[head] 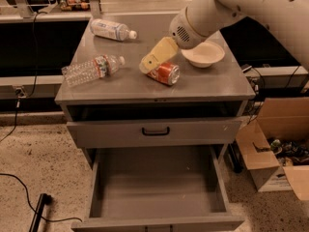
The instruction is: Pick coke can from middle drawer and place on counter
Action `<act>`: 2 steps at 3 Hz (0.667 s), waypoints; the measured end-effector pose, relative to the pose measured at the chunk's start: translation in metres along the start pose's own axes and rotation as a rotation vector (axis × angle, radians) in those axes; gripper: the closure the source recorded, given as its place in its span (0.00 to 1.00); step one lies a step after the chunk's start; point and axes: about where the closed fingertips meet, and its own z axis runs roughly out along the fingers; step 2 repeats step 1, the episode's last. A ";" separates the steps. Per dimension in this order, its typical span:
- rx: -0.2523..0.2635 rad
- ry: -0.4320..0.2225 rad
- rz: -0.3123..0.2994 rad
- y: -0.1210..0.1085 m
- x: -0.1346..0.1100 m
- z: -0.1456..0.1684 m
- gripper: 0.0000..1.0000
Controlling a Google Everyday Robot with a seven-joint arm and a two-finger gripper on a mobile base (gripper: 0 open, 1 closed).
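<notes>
The coke can (165, 73) lies on its side on the counter (120, 86), near the middle, with its silver end facing right. My gripper (155, 57), cream-coloured, reaches down from the upper right and hovers above the can's left end, not touching it. The middle drawer (159, 190) is pulled wide open below; its grey floor holds nothing.
Two clear plastic bottles lie on the counter: one with a red label at the left edge (91, 69), one at the back (112, 29). A white bowl (203, 53) stands right of the can. A closed drawer front with a black handle (155, 131). A cardboard box (280, 149) stands at the right.
</notes>
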 end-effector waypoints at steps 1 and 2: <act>-0.005 -0.002 -0.003 0.001 0.000 0.000 0.00; -0.005 -0.002 -0.003 0.001 0.000 0.000 0.00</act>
